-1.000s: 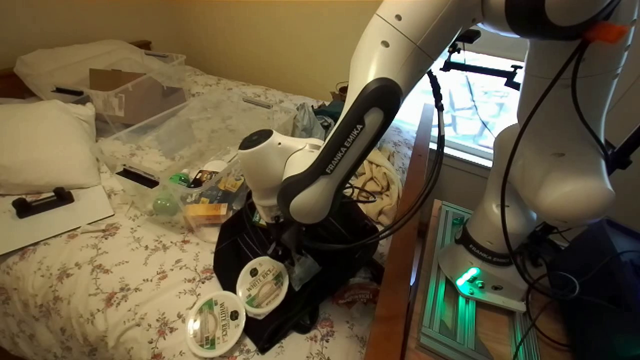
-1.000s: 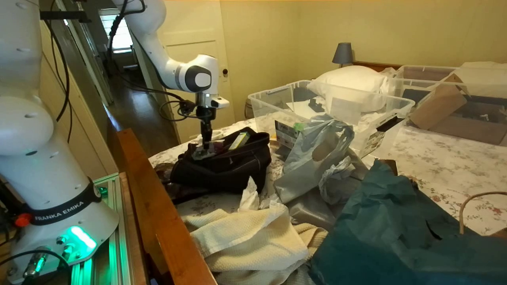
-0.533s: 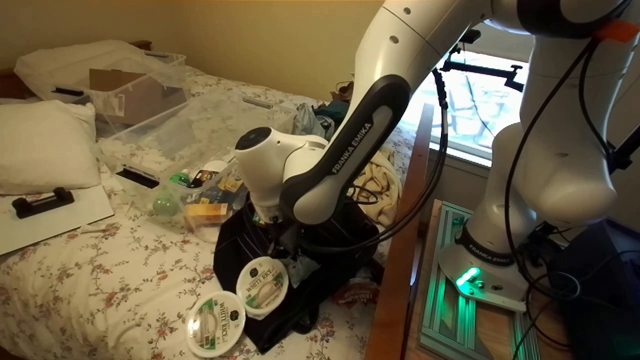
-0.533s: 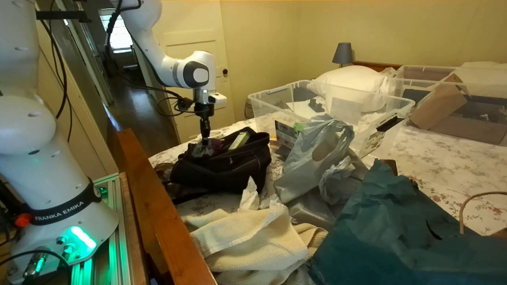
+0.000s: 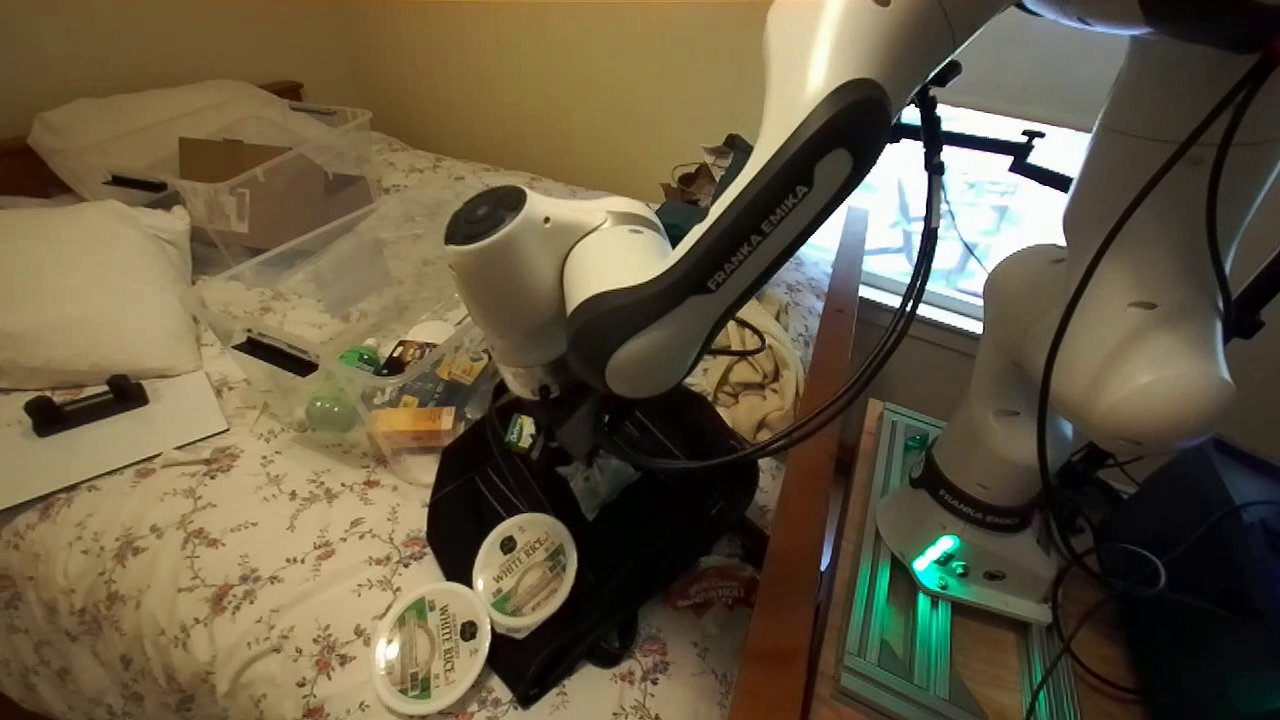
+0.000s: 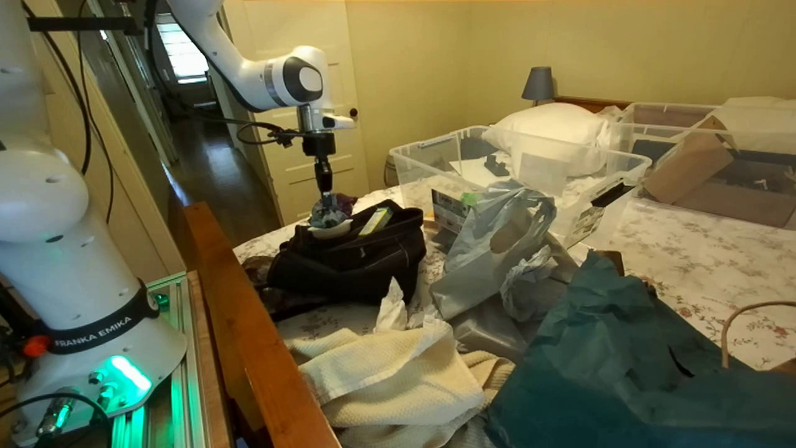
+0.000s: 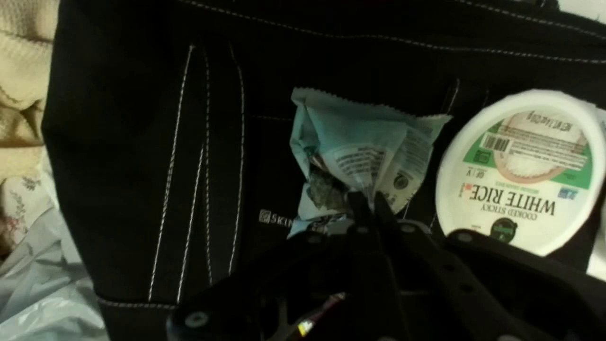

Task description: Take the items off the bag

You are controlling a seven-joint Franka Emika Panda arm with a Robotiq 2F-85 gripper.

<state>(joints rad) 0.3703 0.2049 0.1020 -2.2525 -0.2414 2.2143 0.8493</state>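
Wrist view: the gripper [image 7: 370, 201] is closed down, its tips near together, pinching a pale blue packet [image 7: 364, 137] over the black bag [image 7: 109, 104]. Right of the packet, a white rice tub [image 7: 521, 166] lies on the bag. Past the bag's left edge come cream cloth [image 7: 23, 80] and grey plastic [image 7: 42, 284].

In an exterior view, that tub sits at the bag's near edge; a second tub [image 5: 432, 648] lies at the bag's corner, most of it over floral bedding [image 5: 250, 580], which spreads away to a white panel [image 5: 130, 435]. Just behind the bag, a clear box [image 5: 275, 352] holds an orange carton [image 5: 412, 425] among other packs.

In an exterior view, the packet hangs over the bag's top; whether its lower end touches, I cannot tell. A yellow-green box [image 6: 376, 221] lies on top of the bag. A wooden rail [image 6: 264, 336] runs along the bed's edge, near the bag.
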